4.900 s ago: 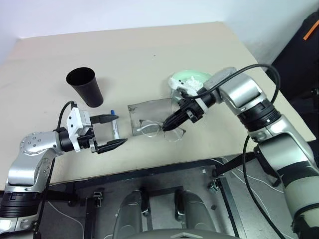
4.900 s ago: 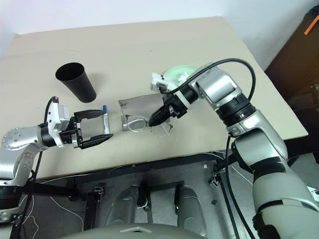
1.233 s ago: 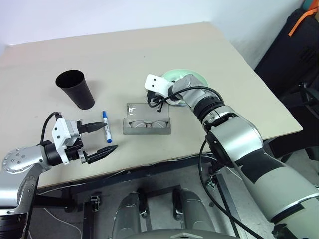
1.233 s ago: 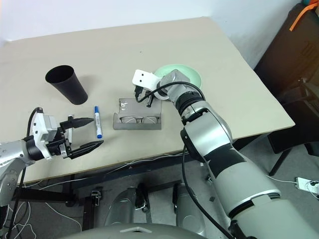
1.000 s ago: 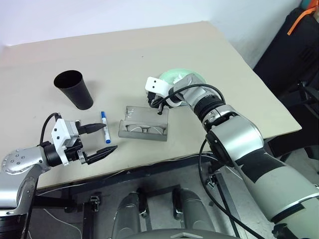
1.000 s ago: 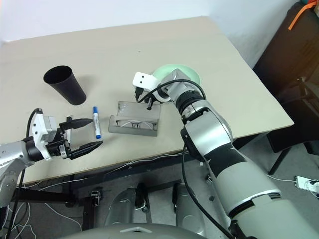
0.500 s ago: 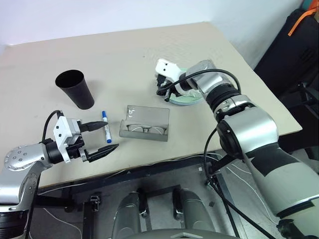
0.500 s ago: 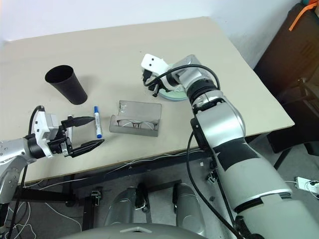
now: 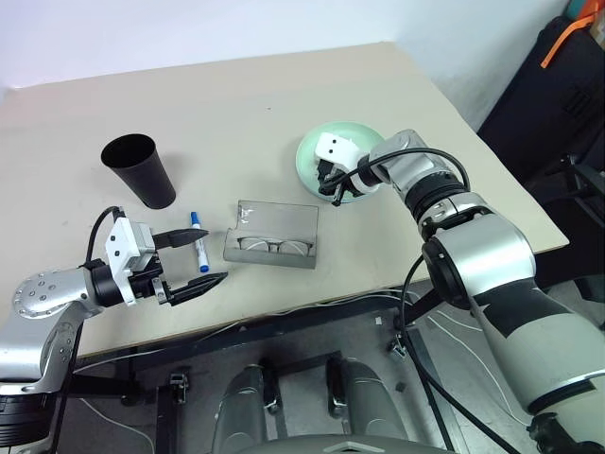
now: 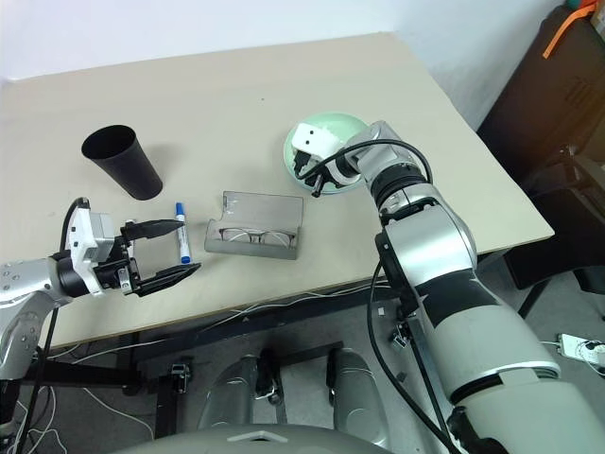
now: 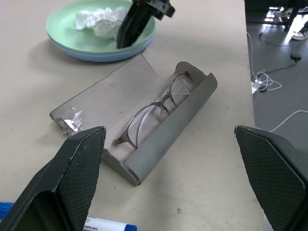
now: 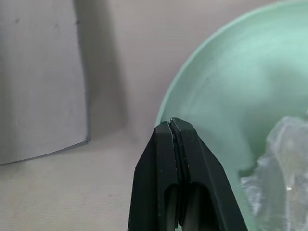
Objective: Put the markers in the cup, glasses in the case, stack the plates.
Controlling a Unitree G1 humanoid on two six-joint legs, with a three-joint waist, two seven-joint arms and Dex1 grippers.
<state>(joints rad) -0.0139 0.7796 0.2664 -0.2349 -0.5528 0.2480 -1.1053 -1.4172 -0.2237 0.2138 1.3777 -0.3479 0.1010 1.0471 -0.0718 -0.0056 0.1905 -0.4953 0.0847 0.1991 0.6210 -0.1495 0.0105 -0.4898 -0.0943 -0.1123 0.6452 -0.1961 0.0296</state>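
Thin-framed glasses [image 9: 276, 246] lie in an open grey frosted case [image 9: 272, 248]; right gripper [image 9: 335, 196] pressed together at stacked mint-green plate [image 9: 312, 156]; left gripper [image 9: 197, 258] spread.

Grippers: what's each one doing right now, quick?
Left gripper: open, holding nothing.
Right gripper: shut, empty, tips at the mint green plate's edge.

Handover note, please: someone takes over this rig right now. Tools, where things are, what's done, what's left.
Left tool: open, empty, beside the blue-capped marker on the table.
Right tool: shut, empty, tips at the rim of the green plate.
Done: glasses lie in the open case; green plate sits on the blue plate, tissue in it.
Left: marker into the black cup; I see one marker.
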